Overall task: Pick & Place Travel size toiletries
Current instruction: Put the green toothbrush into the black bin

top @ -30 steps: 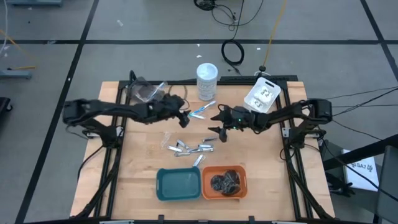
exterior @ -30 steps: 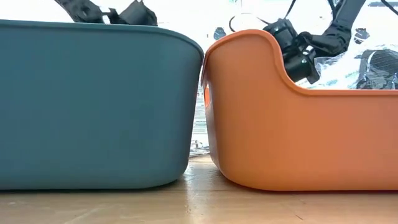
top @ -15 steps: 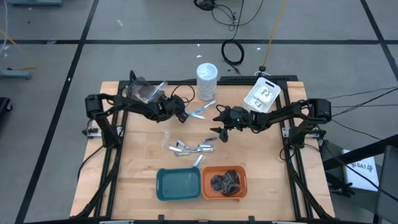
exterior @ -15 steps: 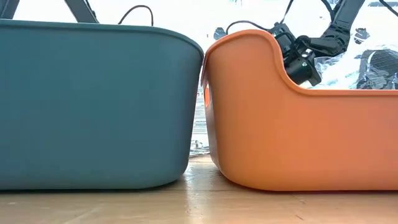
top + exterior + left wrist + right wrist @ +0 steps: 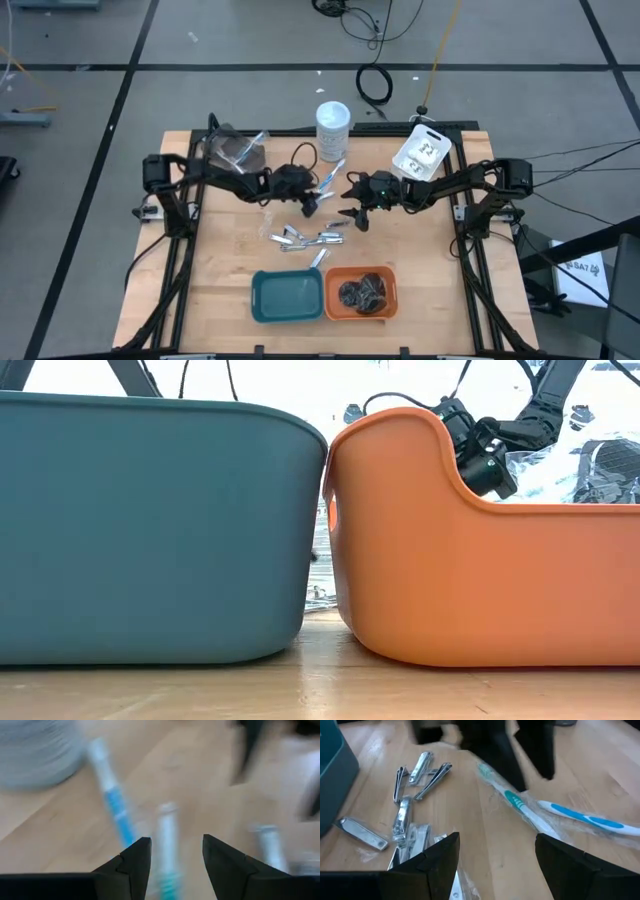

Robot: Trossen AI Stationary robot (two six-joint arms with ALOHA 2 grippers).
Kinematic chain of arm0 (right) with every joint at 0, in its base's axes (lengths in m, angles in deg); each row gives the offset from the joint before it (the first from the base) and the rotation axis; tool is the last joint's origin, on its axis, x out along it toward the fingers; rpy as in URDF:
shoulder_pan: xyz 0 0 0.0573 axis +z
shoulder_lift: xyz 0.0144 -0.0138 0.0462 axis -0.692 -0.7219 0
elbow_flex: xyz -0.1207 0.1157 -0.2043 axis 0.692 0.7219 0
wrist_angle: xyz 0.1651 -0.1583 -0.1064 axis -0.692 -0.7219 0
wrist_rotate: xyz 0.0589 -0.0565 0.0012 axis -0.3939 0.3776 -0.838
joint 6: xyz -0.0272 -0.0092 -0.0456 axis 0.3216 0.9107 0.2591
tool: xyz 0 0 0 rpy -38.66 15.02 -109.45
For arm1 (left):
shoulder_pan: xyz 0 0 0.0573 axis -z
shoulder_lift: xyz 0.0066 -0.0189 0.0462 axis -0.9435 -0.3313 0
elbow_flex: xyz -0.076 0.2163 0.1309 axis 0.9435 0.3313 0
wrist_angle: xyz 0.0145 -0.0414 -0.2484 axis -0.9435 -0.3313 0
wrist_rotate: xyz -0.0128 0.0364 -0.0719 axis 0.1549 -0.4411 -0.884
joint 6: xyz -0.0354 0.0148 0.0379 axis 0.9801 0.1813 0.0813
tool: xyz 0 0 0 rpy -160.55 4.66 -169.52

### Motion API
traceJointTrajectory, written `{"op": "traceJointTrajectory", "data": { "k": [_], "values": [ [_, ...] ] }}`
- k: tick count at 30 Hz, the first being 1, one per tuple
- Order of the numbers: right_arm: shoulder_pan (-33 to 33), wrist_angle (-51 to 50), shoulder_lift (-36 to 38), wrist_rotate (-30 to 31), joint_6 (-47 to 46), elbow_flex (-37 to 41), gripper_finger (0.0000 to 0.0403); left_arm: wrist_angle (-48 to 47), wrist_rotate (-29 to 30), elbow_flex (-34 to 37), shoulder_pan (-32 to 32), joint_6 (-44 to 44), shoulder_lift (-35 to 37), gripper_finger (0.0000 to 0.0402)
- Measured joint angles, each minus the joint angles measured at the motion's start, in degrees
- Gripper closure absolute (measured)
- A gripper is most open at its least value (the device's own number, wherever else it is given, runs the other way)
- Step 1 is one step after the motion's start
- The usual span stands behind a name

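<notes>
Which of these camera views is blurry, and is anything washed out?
Left wrist view: heavy blur smears the wrapped blue-and-white toothbrush and the white-lidded jar. Right wrist view: the metal nail clippers are fairly sharp, the dark shape beyond them soft. Low view: the background above the teal tray and orange tray is overexposed white.

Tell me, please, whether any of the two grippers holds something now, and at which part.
Nothing is held. The left gripper hangs with open jaws over the toothbrushes; the right gripper is open and empty too.
</notes>
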Motion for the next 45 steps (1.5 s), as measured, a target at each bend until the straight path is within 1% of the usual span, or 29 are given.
{"op": "traceJointTrajectory", "data": {
  "k": [3,6,11,13,16,22,24,29,32,34,37,39,42,45],
  "values": [
    [0.0,0.0,0.0,0.0,0.0,0.0,0.0156,2.5,-1.7,0.0,1.5,0.1,0.0,0.0237],
    [0.0,0.0,0.0,0.1,0.0,0.0,0.0156,2.3,-0.9,-0.2,2.2,-1.3,0.2,0.0247],
    [0.0,3.1,-0.2,0.1,3.2,0.0,0.0156,0.3,-0.3,-0.3,1.8,-1.7,4.1,0.0266],
    [-0.4,4.2,-2.2,0.0,4.8,-1.1,0.0156,0.3,-0.2,-0.3,1.5,-1.6,6.4,0.0271],
    [-1.5,2.1,-4.4,-1.3,6.4,-3.3,0.0156,0.8,-0.2,-0.3,1.2,-1.6,10.5,0.0277],
    [-3.7,0.2,-13.5,-1.6,10.0,-10.4,0.0156,2.2,-0.2,-0.3,2.0,-1.6,17.1,0.0277],
    [-4.6,-0.3,-15.7,-1.6,10.5,-12.9,0.0156,3.3,-0.2,-0.5,2.6,-1.8,17.8,0.0274],
    [-5.6,-4.1,-20.3,-2.0,12.1,-16.6,0.0156,1.4,-0.3,-0.4,3.7,-2.2,18.3,0.0275],
    [-6.0,-6.6,-21.2,-4.5,12.5,-17.6,0.0156,-1.0,-0.3,-0.3,4.1,-2.5,18.2,0.0279],
    [-6.0,-9.0,-21.4,-4.4,12.7,-17.7,0.0159,-2.5,-0.3,-0.3,4.1,-2.4,18.2,0.0279],
    [-5.7,-13.6,-21.3,-4.2,12.7,-17.7,0.0172,-4.3,-0.2,-0.3,4.0,-2.4,18.1,0.0277],
    [-5.4,-16.1,-21.1,-4.3,11.9,-17.7,0.0187,-5.0,0.7,-0.3,4.0,-2.3,18.1,0.0278],
    [-4.7,-18.1,-21.0,-4.3,11.5,-17.6,0.0221,-4.9,1.2,-0.3,4.0,-2.3,18.1,0.0281],
    [-4.0,-18.8,-21.1,-4.3,11.5,-17.6,0.0266,-4.8,1.2,-0.3,4.0,-2.3,18.1,0.0281]
  ]
}}
